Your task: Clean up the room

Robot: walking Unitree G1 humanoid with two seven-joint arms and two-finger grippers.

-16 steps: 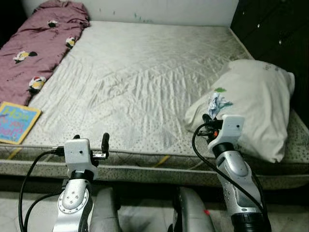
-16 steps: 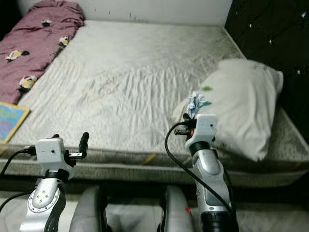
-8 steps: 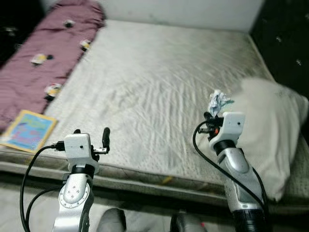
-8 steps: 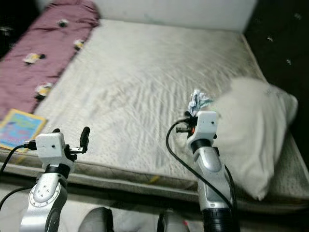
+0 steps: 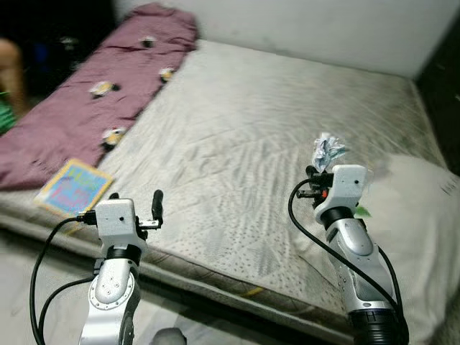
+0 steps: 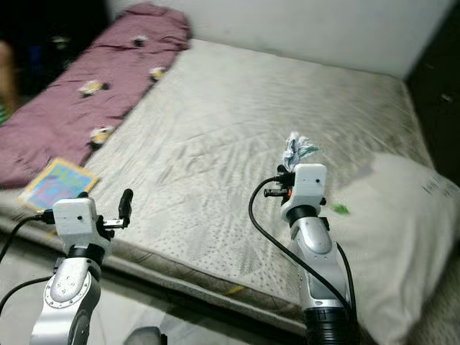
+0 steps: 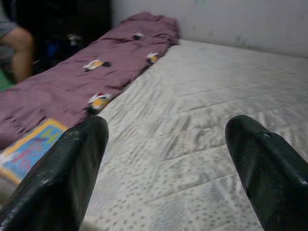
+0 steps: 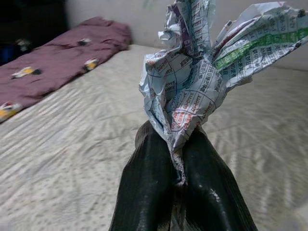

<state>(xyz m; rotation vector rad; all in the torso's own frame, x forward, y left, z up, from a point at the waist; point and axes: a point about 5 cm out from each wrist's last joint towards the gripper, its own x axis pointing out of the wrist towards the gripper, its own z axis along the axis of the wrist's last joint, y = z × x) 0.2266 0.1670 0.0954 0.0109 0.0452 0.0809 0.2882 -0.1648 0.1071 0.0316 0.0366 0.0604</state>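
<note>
My right gripper (image 5: 317,169) is shut on a crumpled printed paper (image 5: 327,150), held up over the grey mattress (image 5: 244,122) next to the white pillow (image 5: 417,215); the paper (image 8: 202,72) fans out above the two black fingers (image 8: 149,192). My left gripper (image 5: 136,200) is open and holds nothing, raised near the bed's front edge. Its two fingers (image 7: 72,163) frame the mattress. A colourful book (image 5: 70,188) lies at the bed's left front corner.
A maroon blanket (image 5: 108,93) with small prints runs along the bed's left side. A person's leg (image 7: 21,48) shows beyond the blanket, in the dark at the far left. A white wall (image 5: 323,29) backs the bed. Pale floor (image 5: 43,287) lies below its front edge.
The whole picture has swung: the bed now sits at an angle, with the pillow shifted right and the book further in. Both grippers keep their pose, paper still held.
</note>
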